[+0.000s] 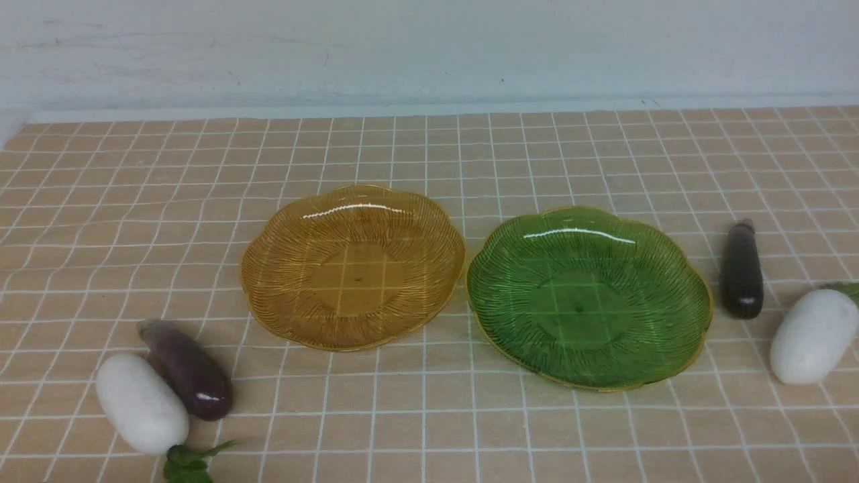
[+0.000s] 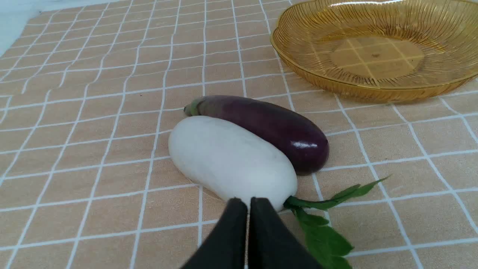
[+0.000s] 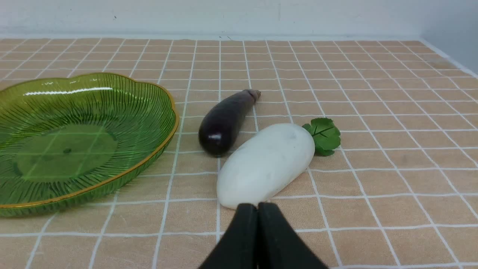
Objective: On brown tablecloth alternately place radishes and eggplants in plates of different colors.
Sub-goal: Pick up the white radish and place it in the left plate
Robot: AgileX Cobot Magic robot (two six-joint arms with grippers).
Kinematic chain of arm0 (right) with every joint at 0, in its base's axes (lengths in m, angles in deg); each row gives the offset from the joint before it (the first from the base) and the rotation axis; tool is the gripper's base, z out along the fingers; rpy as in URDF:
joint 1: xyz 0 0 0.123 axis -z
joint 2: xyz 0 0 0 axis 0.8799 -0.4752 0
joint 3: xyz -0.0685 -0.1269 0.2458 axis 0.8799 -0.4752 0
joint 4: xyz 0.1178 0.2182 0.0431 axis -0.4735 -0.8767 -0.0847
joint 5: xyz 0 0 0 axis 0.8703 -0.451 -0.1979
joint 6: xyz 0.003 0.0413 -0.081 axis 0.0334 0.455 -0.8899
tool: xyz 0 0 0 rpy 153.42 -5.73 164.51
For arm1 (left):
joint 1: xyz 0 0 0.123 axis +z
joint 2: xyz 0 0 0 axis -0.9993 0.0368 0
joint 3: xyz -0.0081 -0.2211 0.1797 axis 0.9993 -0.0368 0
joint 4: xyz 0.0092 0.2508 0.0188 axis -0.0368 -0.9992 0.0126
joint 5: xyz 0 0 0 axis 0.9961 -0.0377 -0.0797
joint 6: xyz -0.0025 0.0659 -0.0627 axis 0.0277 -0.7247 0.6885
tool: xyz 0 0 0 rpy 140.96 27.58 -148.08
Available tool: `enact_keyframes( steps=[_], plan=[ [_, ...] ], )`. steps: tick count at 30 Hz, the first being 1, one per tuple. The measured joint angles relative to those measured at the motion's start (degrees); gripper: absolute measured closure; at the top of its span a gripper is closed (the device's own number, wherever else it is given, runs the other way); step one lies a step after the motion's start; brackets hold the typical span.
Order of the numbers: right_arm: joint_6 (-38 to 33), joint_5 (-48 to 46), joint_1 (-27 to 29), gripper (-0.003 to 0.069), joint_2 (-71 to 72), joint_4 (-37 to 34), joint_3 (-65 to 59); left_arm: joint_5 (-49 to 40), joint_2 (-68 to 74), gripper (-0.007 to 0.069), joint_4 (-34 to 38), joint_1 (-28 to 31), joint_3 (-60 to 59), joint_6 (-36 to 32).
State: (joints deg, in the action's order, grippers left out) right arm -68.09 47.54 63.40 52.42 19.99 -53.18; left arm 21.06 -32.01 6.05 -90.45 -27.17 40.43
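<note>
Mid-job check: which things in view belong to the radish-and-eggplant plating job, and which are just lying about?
Part of the job: tablecloth, amber plate, green plate, left radish, left eggplant, right radish, right eggplant.

Not part of it: only the wall behind.

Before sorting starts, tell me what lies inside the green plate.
The green plate is empty: only the white grid of the brown tablecloth shows through its translucent bottom. Nothing covers its inside; the front view shows all of it.
</note>
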Motion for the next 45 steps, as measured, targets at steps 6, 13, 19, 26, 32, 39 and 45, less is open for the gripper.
enact_keyframes(
  steps=[6,13,19,26,32,39,45],
  plan=[
    [0.0,0.0,0.0,0.0674,0.0,0.0,0.0,0.0,0.0,0.0628,0.0,0.0,0.0,0.0],
    [0.0,0.0,0.0,0.0674,0.0,0.0,0.0,0.0,0.0,0.0628,0.0,0.0,0.0,0.0],
    [0.0,0.0,0.0,0.0674,0.0,0.0,0.0,0.1,0.0,0.0628,0.9,0.0,0.0,0.6],
    [0.0,0.0,0.0,0.0674,0.0,0.0,0.0,6.0,0.0,0.0628,21.1,0.0,0.0,8.5],
    [0.0,0.0,0.0,0.0674,0.0,0.1,0.0,11.7,0.0,0.0628,29.5,0.0,0.0,9.2],
    [0.6,1.3,0.0,0.0674,0.0,-0.6,0.0,23.7,0.0,0.0628,36.0,0.0,-0.2,9.3],
    [7.5,11.5,0.0,0.0674,0.0,-13.7,-0.2,26.6,0.0,0.0628,37.7,0.0,4.1,8.9]
  ],
)
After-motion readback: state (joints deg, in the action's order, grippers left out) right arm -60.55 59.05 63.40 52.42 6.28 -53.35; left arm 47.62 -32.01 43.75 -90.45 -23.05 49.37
